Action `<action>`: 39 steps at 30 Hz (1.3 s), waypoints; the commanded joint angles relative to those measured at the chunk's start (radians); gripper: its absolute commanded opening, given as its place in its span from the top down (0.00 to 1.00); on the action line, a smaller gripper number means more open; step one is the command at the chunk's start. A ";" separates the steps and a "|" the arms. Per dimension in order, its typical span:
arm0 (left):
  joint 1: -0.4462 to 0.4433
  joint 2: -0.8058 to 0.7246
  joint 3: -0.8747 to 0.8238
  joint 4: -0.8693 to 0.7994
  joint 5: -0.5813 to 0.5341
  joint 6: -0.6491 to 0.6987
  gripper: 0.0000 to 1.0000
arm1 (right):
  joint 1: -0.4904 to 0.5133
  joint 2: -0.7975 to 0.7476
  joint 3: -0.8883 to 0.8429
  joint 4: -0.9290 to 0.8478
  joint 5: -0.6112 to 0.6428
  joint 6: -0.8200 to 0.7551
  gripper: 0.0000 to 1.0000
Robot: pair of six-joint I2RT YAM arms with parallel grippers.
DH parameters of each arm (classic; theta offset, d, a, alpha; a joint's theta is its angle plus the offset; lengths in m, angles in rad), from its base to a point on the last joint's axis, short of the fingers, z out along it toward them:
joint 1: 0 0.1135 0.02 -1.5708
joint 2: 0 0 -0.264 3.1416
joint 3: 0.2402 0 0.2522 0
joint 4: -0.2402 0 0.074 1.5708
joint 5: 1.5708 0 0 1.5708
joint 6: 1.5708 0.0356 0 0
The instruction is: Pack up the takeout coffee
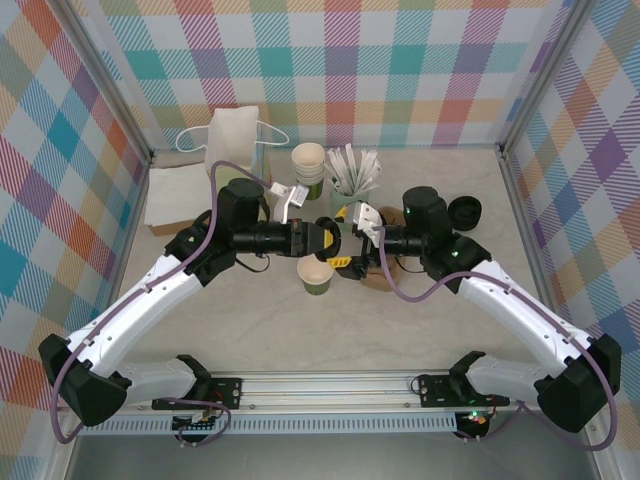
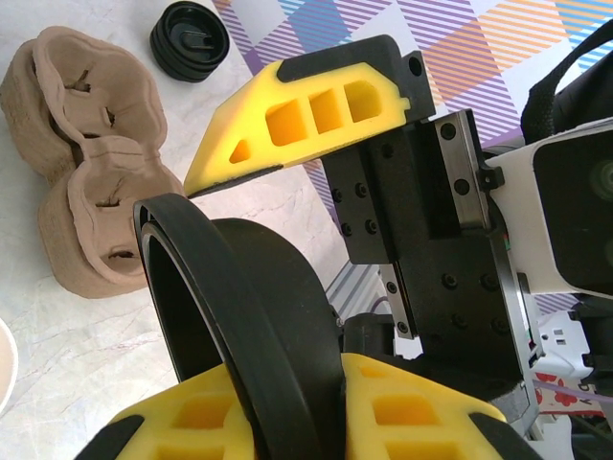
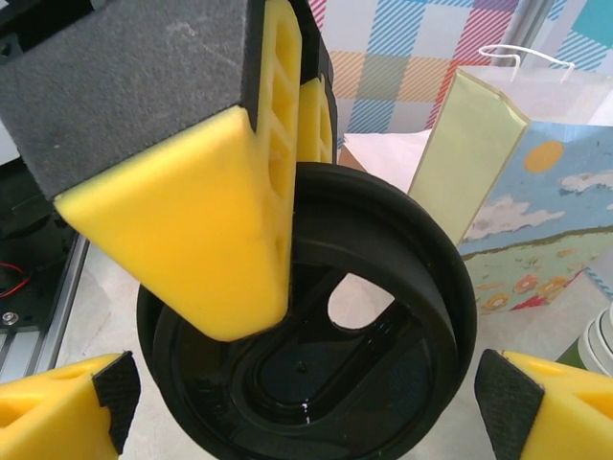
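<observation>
From above, we see the takeout coffee (image 1: pixel 317 277) standing lidless near the middle of the desk (image 1: pixel 250 320), just on the near side of both grippers. The brown cup carrier (image 1: pixel 377 276) sits just beside it on the right. The left gripper (image 1: pixel 318 237) holds a black lid (image 1: pixel 326 233) on edge above the desk, and the right gripper (image 1: pixel 343 238) faces it at very close range. We judge the cup to be at little risk: it looks empty and light, but a finger dipping slightly during this handover would stay well above it.

In the left wrist view, the left fingers (image 2: pixel 412 412) are nearly closed, pinching the lid's rim (image 2: pixel 220 287). One of the right gripper's fingers (image 2: pixel 297 115) hangs apart from the lid. The pinch takes only a thin rim, so a sideways shove could twist the lid loose.

In the right wrist view, the right fingers (image 3: pixel 546 402) stand wide and hold nothing. The lid (image 3: pixel 383 383) lies between them, with a left finger (image 3: pixel 192 240) across its face. If they close off-centre, we expect them to strike that finger or squeeze the lid askew, and it could drop beside the cup.
</observation>
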 commanded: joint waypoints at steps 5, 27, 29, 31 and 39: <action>0.003 -0.023 0.021 0.034 0.034 0.011 1.00 | 0.008 0.022 0.050 0.012 -0.065 0.010 0.14; 0.003 -0.009 0.013 0.055 0.008 -0.016 1.00 | 0.036 0.019 0.041 -0.001 -0.053 0.058 0.27; 0.004 -0.004 0.015 0.053 0.004 -0.017 0.99 | 0.036 0.019 0.044 -0.017 -0.040 0.058 0.28; 0.003 -0.001 0.020 0.046 -0.003 -0.017 0.93 | 0.036 0.016 0.049 -0.037 -0.020 0.058 0.29; 0.003 -0.001 0.023 -0.012 -0.057 0.001 0.52 | 0.035 0.011 0.072 -0.162 0.067 0.054 0.30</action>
